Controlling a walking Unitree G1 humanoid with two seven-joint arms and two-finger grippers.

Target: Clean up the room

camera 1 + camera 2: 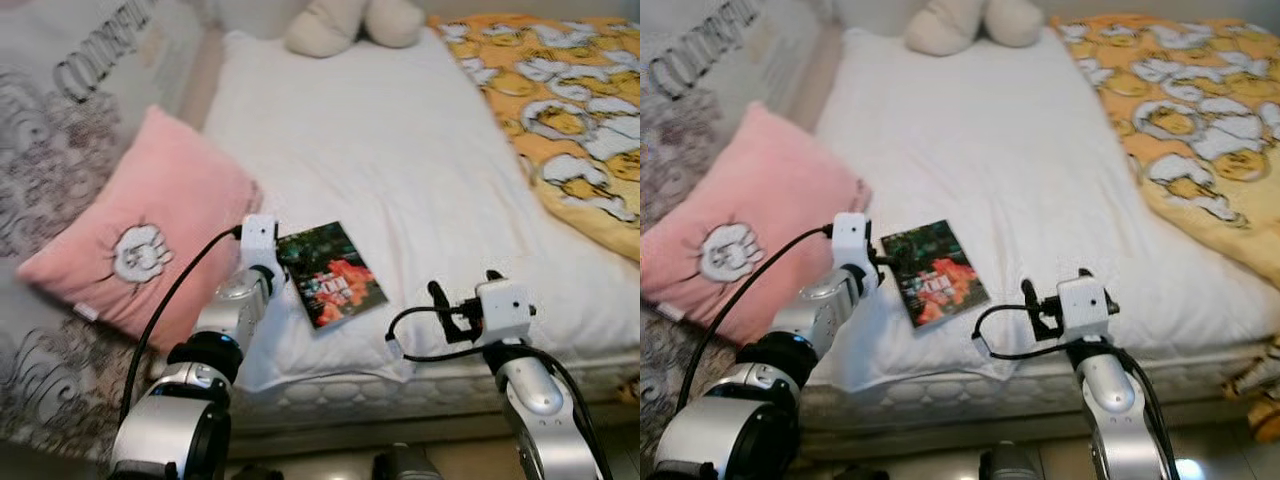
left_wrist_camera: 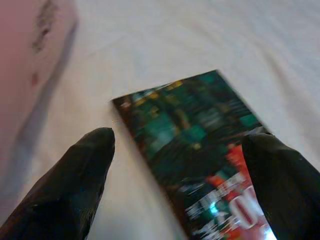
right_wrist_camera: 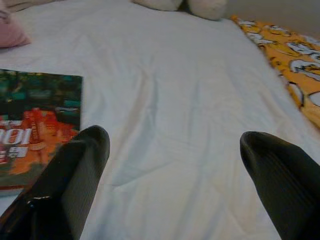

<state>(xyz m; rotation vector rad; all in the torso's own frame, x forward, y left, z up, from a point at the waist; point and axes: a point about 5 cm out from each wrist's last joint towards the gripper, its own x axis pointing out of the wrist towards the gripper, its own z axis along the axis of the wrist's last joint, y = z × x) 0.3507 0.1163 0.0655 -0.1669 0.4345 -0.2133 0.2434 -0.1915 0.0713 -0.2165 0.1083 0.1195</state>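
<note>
A book (image 1: 330, 273) with a dark green and red cover lies flat on the white bed sheet (image 1: 400, 150) near the front edge. My left gripper (image 2: 185, 145) is open above the book's left edge, not yet down at it. The book's cover (image 2: 200, 150) shows below, through the gap between those fingers. My right gripper (image 3: 172, 150) is open over bare sheet, to the right of the book (image 3: 35, 120), holding nothing.
A pink pillow (image 1: 140, 240) leans at the bed's left edge beside a grey printed blanket (image 1: 50, 120). A beige plush toy (image 1: 350, 22) sits at the head of the bed. An orange duck-patterned quilt (image 1: 560, 110) covers the right side.
</note>
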